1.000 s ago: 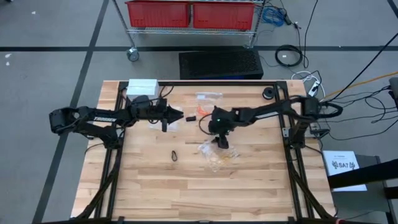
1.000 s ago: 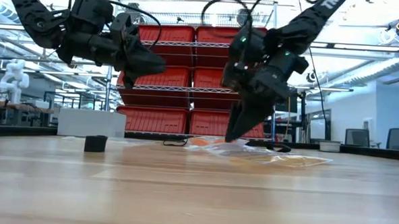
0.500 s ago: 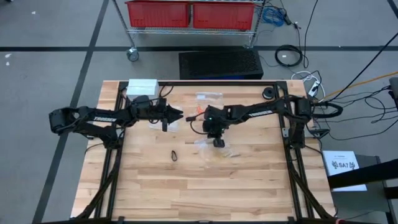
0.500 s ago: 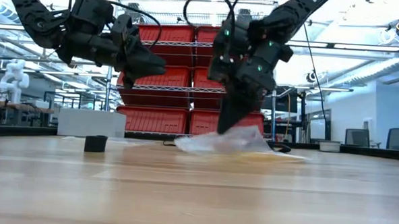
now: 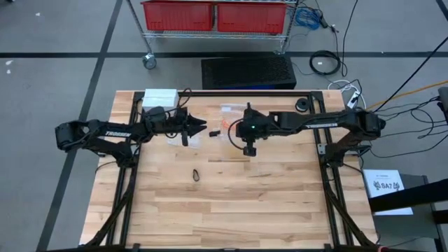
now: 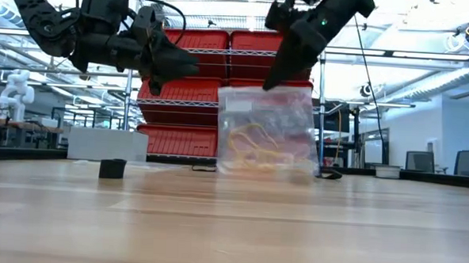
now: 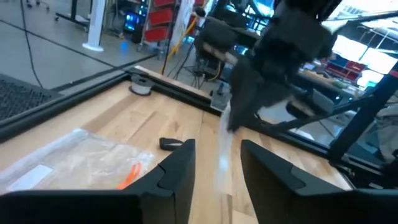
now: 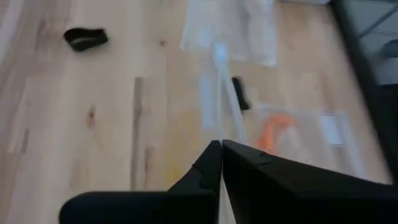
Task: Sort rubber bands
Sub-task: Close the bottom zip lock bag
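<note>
Surface: pale butcher-block wooden table (image 5: 210, 210) inside a black metal frame (image 5: 329, 189); bare planks across the near half
Right gripper (image 6: 267, 85): raised mid-table toward the far side; fingers pressed together on the top edge of a clear plastic bag (image 6: 267, 141), which hangs upright off the wood
Rubber bands: tan-yellow rubber loops (image 6: 250, 142) tangled inside the hanging bag; orange-red loops (image 5: 215, 131) in a second clear bag (image 7: 74, 158) lying flat between the two arms; one black loop (image 5: 197, 175) alone on the planks, nearer the front, well apart from both arms
Left gripper (image 5: 204, 130): hovers above the table left of centre, pointing at the right arm; fingers (image 7: 180, 171) parted, nothing between them
Other items: white rectangular box (image 5: 160, 97) at the far left corner
Room: grey floor; wire shelf rack with red plastic bins (image 5: 213, 15) behind the table; dark mat (image 5: 248, 72) on the floor; loose cables (image 5: 413, 119) to the right
</note>
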{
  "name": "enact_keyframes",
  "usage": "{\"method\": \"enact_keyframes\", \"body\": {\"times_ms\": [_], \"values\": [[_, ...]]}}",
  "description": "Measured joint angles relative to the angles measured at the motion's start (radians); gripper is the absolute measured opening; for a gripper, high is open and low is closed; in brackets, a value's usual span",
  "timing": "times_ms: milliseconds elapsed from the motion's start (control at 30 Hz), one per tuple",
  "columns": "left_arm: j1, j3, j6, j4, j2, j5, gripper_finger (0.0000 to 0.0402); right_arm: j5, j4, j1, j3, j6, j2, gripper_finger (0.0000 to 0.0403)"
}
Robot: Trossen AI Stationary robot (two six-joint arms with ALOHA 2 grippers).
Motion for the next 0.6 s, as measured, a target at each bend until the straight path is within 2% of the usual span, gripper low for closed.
{"method": "enact_keyframes", "body": {"times_ms": [167,267,400,600], "values": [[-0.051,0.027,-0.002,-0.008,0.025,0.0,0.0186,0.02,0.014,0.006,0.0,-0.011,-0.04,0.0],[-0.1,0.072,0.048,-0.012,0.064,-0.067,0.0201,0.02,0.023,0.006,0.0,-0.021,-0.044,0.0],[-0.136,0.13,0.156,-0.078,0.12,-0.143,0.0205,0.02,0.035,0.006,0.0,-0.035,-0.046,0.0],[-0.143,0.174,0.227,-0.144,0.154,-0.154,0.0206,0.019,0.026,0.006,0.024,-0.058,-0.046,0.0]]}}
